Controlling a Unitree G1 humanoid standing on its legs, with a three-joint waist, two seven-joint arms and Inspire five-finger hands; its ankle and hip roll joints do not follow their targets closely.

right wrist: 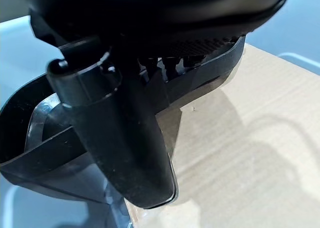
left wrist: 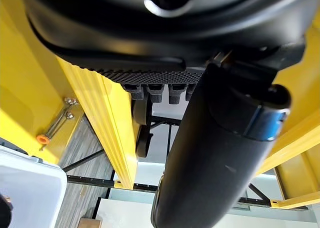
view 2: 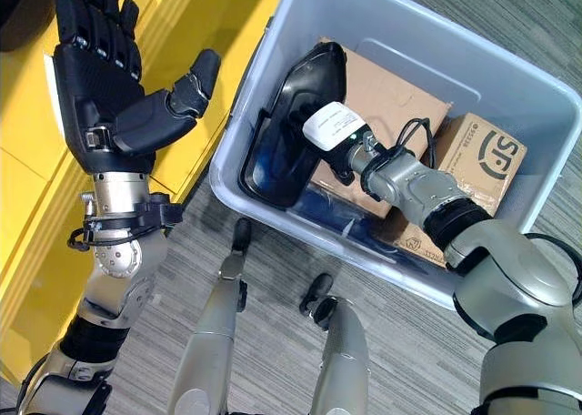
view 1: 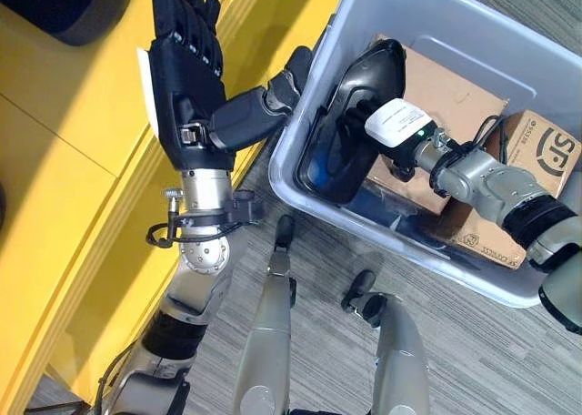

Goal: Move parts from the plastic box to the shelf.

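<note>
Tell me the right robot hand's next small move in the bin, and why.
Probably close the fingers and thumb. The right robot hand is still open at the rim of the glossy black moulded plastic part, which leans on the brown cardboard boxes inside the translucent grey plastic box. The left robot hand waits open over the yellow shelf.
</note>
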